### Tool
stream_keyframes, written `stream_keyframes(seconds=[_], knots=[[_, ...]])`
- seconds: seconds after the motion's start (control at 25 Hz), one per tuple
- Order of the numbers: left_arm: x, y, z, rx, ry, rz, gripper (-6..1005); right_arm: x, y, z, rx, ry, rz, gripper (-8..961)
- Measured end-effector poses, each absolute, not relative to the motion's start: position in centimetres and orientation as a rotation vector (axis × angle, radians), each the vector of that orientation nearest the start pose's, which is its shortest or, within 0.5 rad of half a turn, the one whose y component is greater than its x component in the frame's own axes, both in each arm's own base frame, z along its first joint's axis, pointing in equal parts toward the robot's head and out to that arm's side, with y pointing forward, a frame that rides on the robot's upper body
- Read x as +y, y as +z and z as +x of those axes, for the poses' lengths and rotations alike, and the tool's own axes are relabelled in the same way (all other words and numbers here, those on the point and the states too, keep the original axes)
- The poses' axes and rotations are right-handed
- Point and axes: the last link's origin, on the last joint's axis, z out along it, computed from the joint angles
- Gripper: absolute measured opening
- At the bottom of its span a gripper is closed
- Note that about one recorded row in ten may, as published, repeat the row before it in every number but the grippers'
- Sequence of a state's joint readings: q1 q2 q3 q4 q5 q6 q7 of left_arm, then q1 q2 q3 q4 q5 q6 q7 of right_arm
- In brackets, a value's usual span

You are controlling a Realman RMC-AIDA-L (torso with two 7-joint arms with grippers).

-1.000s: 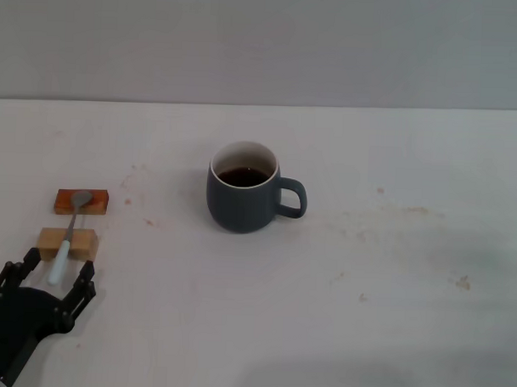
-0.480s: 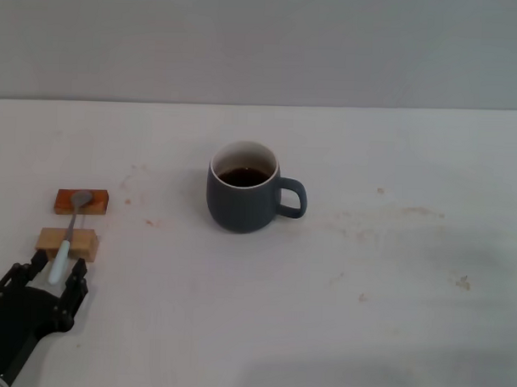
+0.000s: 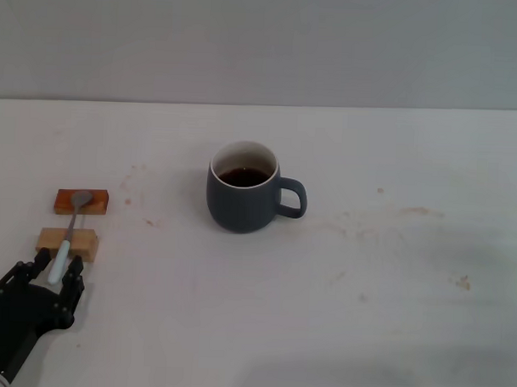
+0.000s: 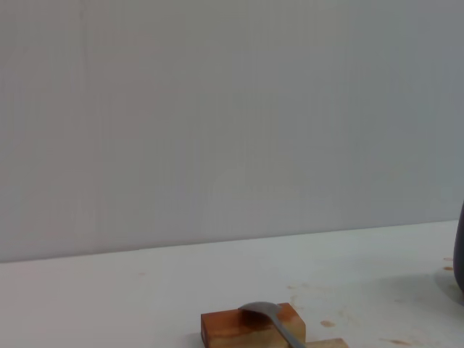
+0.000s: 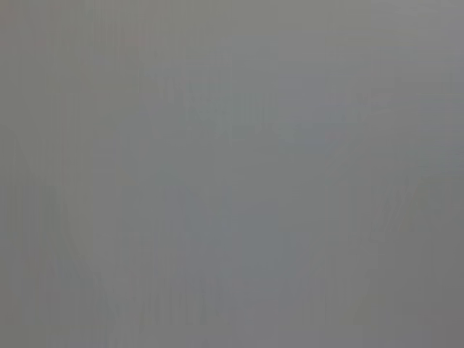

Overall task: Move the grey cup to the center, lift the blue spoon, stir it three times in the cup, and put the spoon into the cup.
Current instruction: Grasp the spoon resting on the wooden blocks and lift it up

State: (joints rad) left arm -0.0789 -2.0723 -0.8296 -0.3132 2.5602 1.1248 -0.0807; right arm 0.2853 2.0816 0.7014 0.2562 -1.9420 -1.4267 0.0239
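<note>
The grey cup [image 3: 241, 201] stands upright near the table's middle, its handle to the right and dark liquid inside. Its edge shows in the left wrist view [image 4: 460, 250]. The blue spoon [image 3: 67, 238] lies at the left, its metal bowl on a reddish wooden block [image 3: 81, 202] and its pale blue handle across a lighter block [image 3: 85, 242]. The spoon's bowl [image 4: 265, 312] also shows in the left wrist view. My left gripper [image 3: 47, 276] is open at the front left, one finger on each side of the handle's near end. My right gripper is out of view.
The white table [image 3: 391, 275] carries small brown stains around the cup and to the right. A plain grey wall [image 3: 264, 41] rises behind the table's far edge. The right wrist view shows only flat grey.
My left gripper's fingers have drawn closer together around the spoon handle's end. The cup, spoon and blocks have not moved.
</note>
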Motion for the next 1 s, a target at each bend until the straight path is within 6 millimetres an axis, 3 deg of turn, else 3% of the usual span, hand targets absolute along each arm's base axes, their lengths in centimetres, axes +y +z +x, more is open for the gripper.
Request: stream_keyframes(seconds=[1.0], knots=[[21.10, -5.28, -37.61, -0.650, -0.503, -1.753, 387, 27.02, 1.15, 33.94, 0.478, 0.786, -1.279, -1]])
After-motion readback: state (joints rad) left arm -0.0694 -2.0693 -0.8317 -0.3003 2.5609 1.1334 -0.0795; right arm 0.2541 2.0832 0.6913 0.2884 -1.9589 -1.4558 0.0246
